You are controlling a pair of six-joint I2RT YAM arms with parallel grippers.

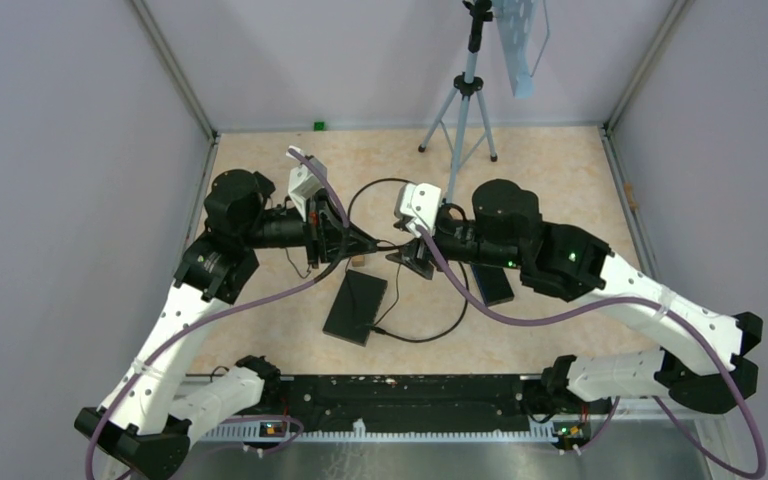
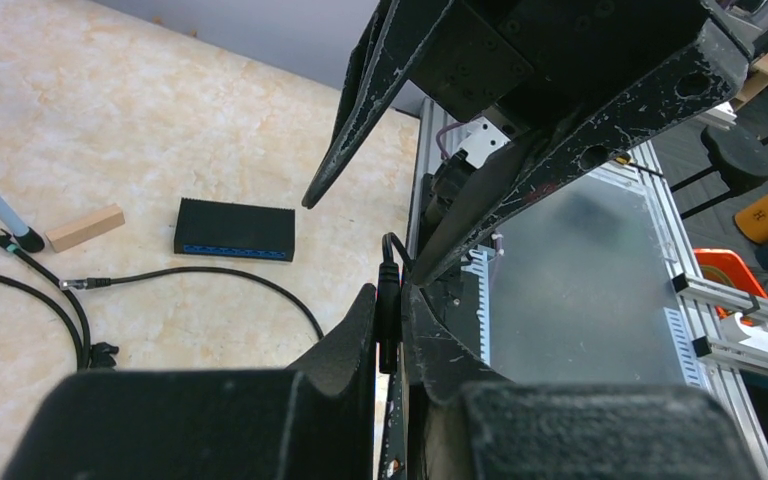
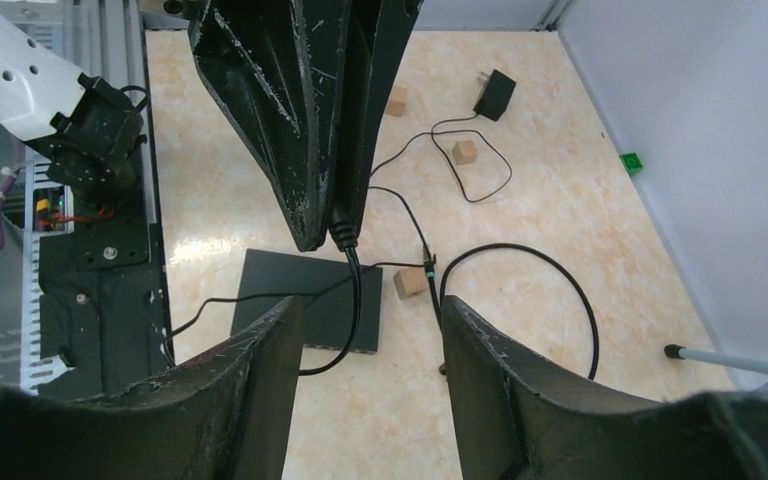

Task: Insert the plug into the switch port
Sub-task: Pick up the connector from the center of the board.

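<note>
1. The left gripper (image 2: 388, 293) is clamped on the black plug (image 2: 388, 325). Its two fingers press the plug's sides, and the cable end sticks out past the tips.
2. The right gripper (image 3: 370, 305) faces it tip to tip over the middle of the table (image 1: 560, 180), with its jaws standing well apart and holding nothing. In the left wrist view one of its fingertips ends just beside the plug's cable end. Whether it touches cannot be told.
3. The plug hangs in the air. From it the black cable (image 3: 357, 300) drops and loops in front of the larger black box (image 3: 290, 280).
4. That box lies flat on the table right below the two grippers.
5. A smaller black box with a blue front face (image 2: 235, 230) lies farther right, partly under the right arm in the top view. The plug is in neither box.
6. A wooden block (image 3: 410, 283) sits just beside the larger box. Two more blocks and a black power adapter (image 3: 495, 93) lie farther out.
7. A tripod (image 1: 465, 100) stands at the far side.
</note>
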